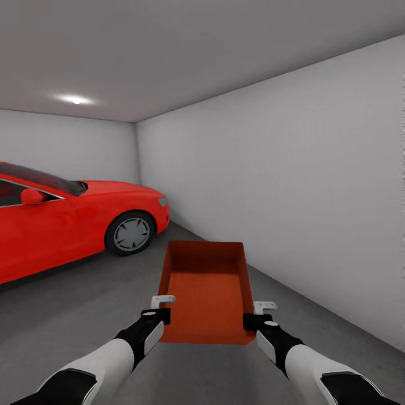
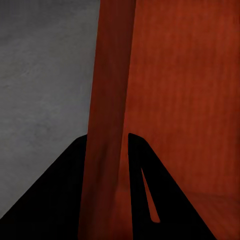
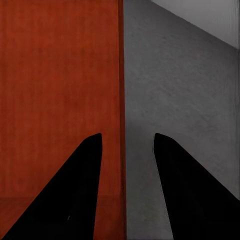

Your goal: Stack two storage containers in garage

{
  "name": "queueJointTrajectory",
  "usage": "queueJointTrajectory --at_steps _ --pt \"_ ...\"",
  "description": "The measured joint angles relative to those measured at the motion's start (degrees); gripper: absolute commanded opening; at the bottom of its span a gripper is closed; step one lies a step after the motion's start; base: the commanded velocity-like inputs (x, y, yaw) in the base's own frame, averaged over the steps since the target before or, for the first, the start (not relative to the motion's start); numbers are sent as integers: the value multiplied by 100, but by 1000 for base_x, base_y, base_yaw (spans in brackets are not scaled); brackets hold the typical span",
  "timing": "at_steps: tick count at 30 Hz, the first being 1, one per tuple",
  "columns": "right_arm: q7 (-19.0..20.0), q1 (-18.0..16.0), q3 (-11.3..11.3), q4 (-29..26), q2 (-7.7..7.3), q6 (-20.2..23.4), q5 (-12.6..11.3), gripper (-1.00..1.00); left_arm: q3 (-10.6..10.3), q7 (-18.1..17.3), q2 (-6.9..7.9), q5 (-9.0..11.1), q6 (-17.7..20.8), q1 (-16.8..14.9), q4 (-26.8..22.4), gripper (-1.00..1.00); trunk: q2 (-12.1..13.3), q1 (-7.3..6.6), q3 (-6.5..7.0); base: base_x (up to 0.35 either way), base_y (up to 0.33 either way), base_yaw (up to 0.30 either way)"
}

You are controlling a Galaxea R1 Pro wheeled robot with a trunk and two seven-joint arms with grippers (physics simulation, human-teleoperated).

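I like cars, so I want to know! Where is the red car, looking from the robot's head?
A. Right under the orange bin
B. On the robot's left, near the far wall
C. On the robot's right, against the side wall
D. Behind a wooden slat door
B. In the head view the red car stands on the grey floor at the robot's left, while the orange bin is held out in front between both grippers.

Evenly lit, slightly soft renders; one ceiling lamp [image 1: 75,99] glares, shadows faint.
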Motion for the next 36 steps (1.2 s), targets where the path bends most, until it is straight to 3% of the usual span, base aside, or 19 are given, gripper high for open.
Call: queueJointTrajectory --at_steps 36 --pt "-1 0 3 0 0 2 0 -100 4 -1 0 -1 -3 0 6 -100 0 1 0 301 57 -243"
